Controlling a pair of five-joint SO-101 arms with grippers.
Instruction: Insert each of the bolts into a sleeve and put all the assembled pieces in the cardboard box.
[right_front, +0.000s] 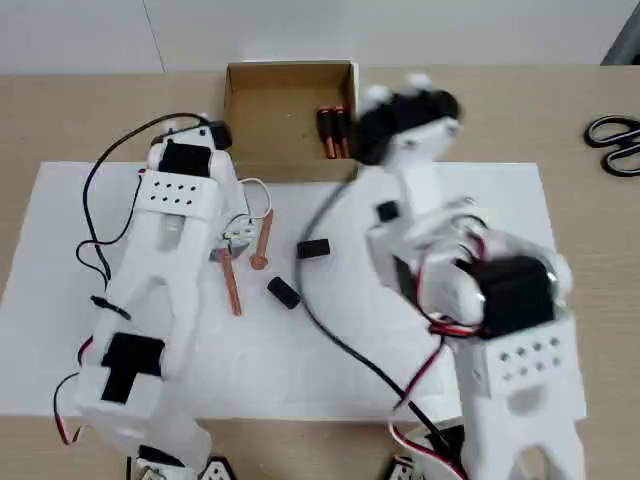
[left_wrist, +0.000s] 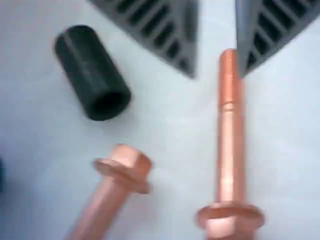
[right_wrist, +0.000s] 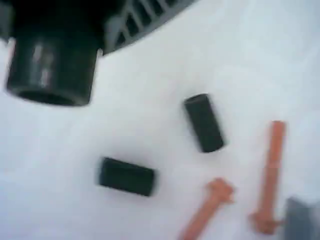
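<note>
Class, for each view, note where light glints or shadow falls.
High view: the brown cardboard box is shaded inside. Left wrist view: a pale sheen runs along the copper bolt seen full-length. Right wrist view: faint glints on the raised black cylindrical sleeve.

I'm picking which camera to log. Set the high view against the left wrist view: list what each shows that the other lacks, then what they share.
High view adds: the cardboard box with two assembled pieces inside, and scissors.
Left wrist view adds: the left gripper, jaws apart either side of the tip of one bolt, and the open bore of a sleeve.
Shared: that bolt, the other bolt, that sleeve, the white paper.
</note>
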